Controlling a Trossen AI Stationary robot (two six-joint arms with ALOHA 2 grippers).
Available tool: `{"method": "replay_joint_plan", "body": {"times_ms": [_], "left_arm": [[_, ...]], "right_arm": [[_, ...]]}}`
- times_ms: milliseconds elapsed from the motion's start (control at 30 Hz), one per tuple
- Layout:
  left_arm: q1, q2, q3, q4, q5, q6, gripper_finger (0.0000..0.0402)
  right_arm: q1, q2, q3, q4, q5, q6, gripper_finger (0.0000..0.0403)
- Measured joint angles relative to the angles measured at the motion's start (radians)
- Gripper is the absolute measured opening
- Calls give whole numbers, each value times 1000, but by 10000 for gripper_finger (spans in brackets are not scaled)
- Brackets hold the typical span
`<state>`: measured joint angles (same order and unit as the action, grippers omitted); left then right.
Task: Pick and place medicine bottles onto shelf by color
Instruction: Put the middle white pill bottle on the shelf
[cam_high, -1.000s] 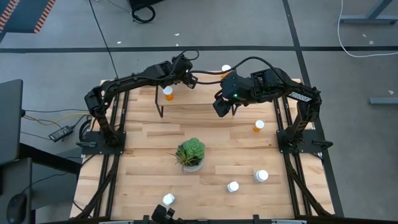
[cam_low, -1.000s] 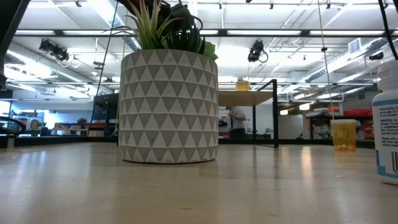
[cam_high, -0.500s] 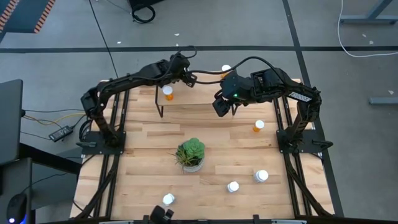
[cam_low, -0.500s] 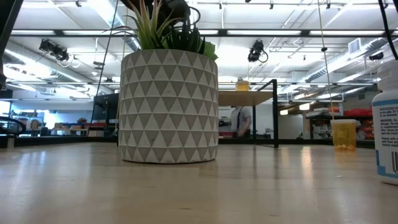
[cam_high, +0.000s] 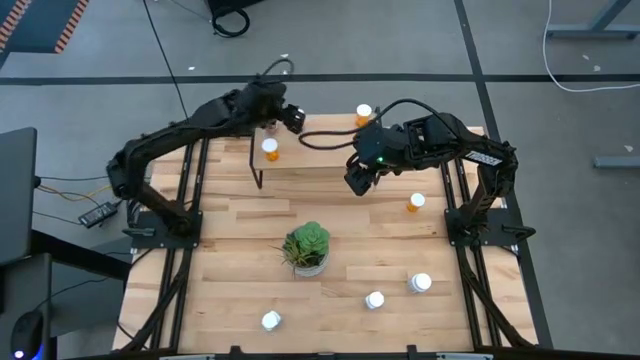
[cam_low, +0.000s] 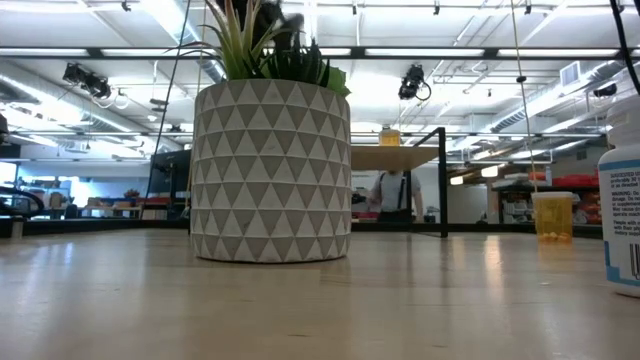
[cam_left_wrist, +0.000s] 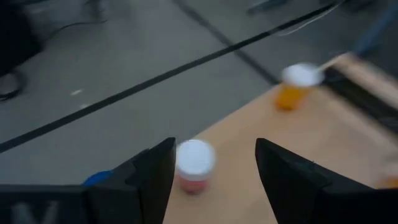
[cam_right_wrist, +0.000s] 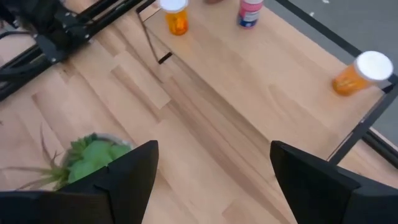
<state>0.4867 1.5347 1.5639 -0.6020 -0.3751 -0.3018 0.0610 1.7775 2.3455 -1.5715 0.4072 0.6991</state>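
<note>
Both hands empty above the shelf

Upper centre of the high view: left hand (cam_high: 291, 117), fingers apart, over the shelf (cam_high: 320, 150) beside an orange bottle (cam_high: 270, 149); right hand (cam_high: 358, 180), fingers apart, near the shelf's front edge; other bottles stand on the table (cam_high: 230, 250).

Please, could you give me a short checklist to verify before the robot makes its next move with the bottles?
1. Left gripper open and empty: ok.
2. Right gripper open and empty: ok.
3. Pinkish bottle upright on the shelf: ok.
4. Orange bottle on the table apart from the plant: ok.
5. Shelf bottles grouped by color: cannot tell.
</note>
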Motion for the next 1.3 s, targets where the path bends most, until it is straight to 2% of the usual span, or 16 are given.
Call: {"method": "replay_joint_plan", "body": {"times_ms": [100,233,367,600,767,900,967,1067,1200,1300], "left_arm": [[-28,-71,0,7,104,24,222],[-77,-140,0,6,300,76,211],[-139,-190,0,6,396,71,200],[-242,-279,0,12,400,-1,185],[-261,-347,0,3,400,6,179],[-242,-402,0,-32,395,49,176],[-230,-426,0,-51,390,47,176],[-212,-457,0,-95,387,20,179],[-216,-492,0,-165,387,19,180],[-216,-504,0,-215,389,18,177]], "right_arm": [[18,0,0,0,1,8,317],[56,0,-1,1,2,37,317],[97,1,-56,0,3,38,313],[107,2,-107,23,-39,-11,300],[93,1,-100,64,-39,-107,291],[91,7,-136,82,-8,-24,282],[86,9,-202,111,-16,25,278],[82,11,-324,187,-117,95,277],[106,11,-488,296,-336,205,281],[167,12,-536,288,-411,315,290]]}}
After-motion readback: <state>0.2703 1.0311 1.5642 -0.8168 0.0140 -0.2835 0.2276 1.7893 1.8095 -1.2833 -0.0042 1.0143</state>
